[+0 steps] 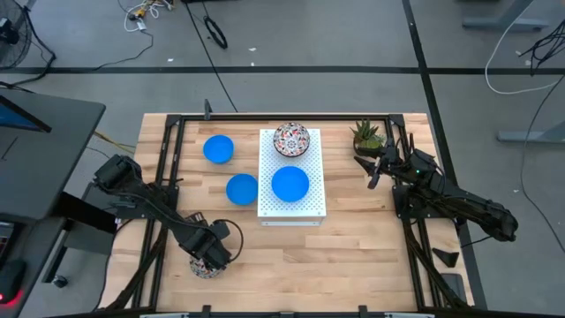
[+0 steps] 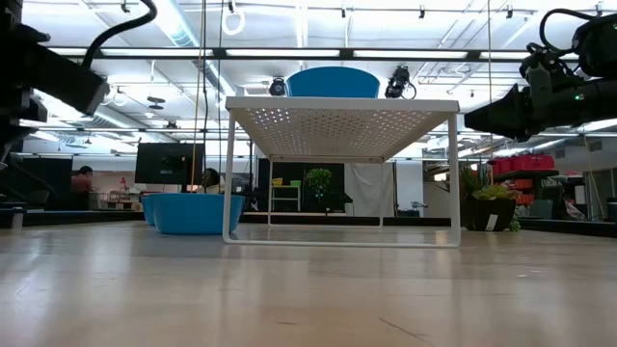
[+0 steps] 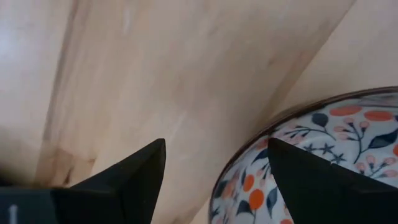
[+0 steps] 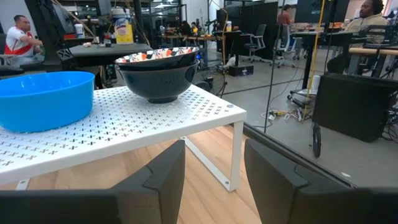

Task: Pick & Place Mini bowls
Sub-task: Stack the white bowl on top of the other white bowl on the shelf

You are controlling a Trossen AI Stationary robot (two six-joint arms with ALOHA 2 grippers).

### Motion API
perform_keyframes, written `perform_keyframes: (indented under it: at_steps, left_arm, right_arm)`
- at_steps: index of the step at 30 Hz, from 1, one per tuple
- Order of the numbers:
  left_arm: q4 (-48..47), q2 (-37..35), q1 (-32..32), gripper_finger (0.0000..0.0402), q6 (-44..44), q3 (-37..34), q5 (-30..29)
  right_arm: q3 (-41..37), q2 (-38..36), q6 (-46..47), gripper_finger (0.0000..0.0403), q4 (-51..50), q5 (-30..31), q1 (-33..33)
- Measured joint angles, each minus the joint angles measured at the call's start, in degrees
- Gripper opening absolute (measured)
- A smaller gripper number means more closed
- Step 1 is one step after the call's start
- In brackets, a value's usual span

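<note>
Left gripper: we see the left gripper (image 1: 210, 256) low over the near left part of the wooden table (image 1: 362, 238), directly above a floral mini bowl (image 1: 202, 266). In the left wrist view its fingers (image 3: 134, 180) stand spread apart, one over bare wood and the other over the bowl's patterned inside, straddling the rim (image 3: 273, 124). We cannot tell whether either finger touches the bowl.

Right gripper: we find the right gripper (image 1: 374, 170) at the far right of the table, just beside the small potted plant (image 1: 367, 135). Its fingers (image 4: 155, 180) are parted with nothing between them, and they point toward the white perforated stand (image 1: 291, 208).

On the stand: we count two spots taken. A blue mini bowl (image 1: 290, 184) sits on the near half. On the far half sits a stack of floral mini bowls (image 1: 291, 140), which the right wrist view shows as one bowl nested inside another (image 4: 158, 74), dark on the outside.

On the table: we see two more blue mini bowls left of the stand, one (image 1: 218, 148) farther back and one (image 1: 241, 189) just beside the stand's left edge. In the low view a blue bowl (image 2: 198, 212) shows at the stand's left leg.

Background: we notice people seated at desks in the room beyond.
</note>
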Motion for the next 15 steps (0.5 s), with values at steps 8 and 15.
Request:
perform_keyframes:
  at_steps: [8, 15]
  left_arm:
    - [1.8, 0.0, 0.0, 0.0284, 0.1, -0.5, 2.0]
    - [1.9, 0.0, 0.0, 0.0227, 0.2, -0.5, 4.0]
  right_arm:
    - [0.0, 0.0, 0.0, 0.0169, 0.0, 0.0, 0.0]
    - [0.0, 0.0, 0.0, 0.0169, 0.0, 0.0, 0.0]
